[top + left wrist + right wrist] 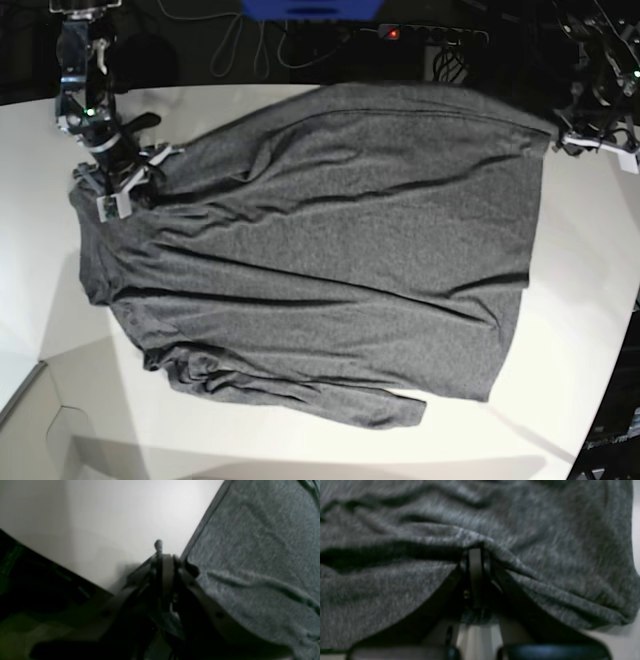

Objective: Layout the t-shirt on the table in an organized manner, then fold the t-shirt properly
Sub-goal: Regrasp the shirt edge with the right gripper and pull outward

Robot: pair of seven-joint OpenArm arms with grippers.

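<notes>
The dark heather-grey t-shirt [330, 250] lies spread across the white table [250, 440], with long creases and a bunched sleeve at the front. My right gripper [125, 185] is at the shirt's left edge. In the right wrist view it [476, 551] is shut on a pinched fold of the t-shirt [520, 530], which drapes over the fingers. My left gripper [560, 140] is at the shirt's far right corner. In the left wrist view its jaws [163, 555] are shut on the edge of the t-shirt [250, 555], raised above the table [112, 517].
Cables and a blue object [310, 8] lie beyond the table's far edge, with a power strip showing a red light [395, 32]. The table's curved edge runs along the right [615, 400]. A grey panel [20, 405] sits at the front left corner.
</notes>
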